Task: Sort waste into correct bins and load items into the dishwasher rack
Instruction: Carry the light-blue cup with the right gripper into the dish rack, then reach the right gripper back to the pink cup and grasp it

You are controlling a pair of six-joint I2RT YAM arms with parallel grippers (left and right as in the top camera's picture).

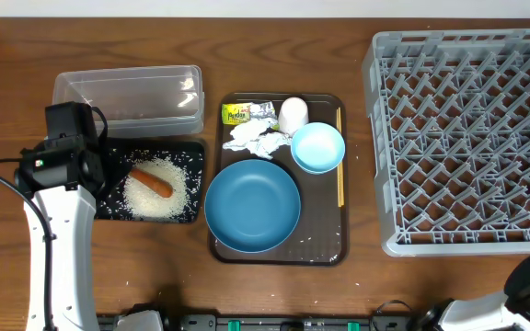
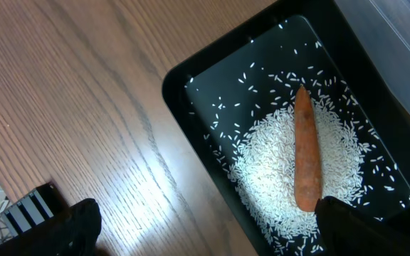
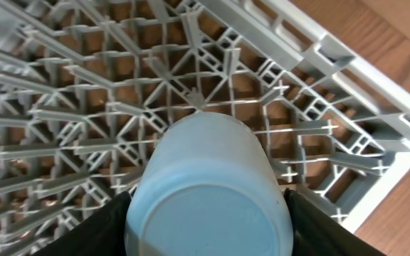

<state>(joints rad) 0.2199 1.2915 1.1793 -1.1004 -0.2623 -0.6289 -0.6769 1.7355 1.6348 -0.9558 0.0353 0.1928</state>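
right tool point(image 3: 206, 206) holds upturned pale-blue cup point(image 3: 205, 163) over dishwasher rack point(image 3: 84, 71).

Bright, even light; soft shadows; sheen on the wooden table point(image 2: 130, 153) (left wrist); near edges blurred.
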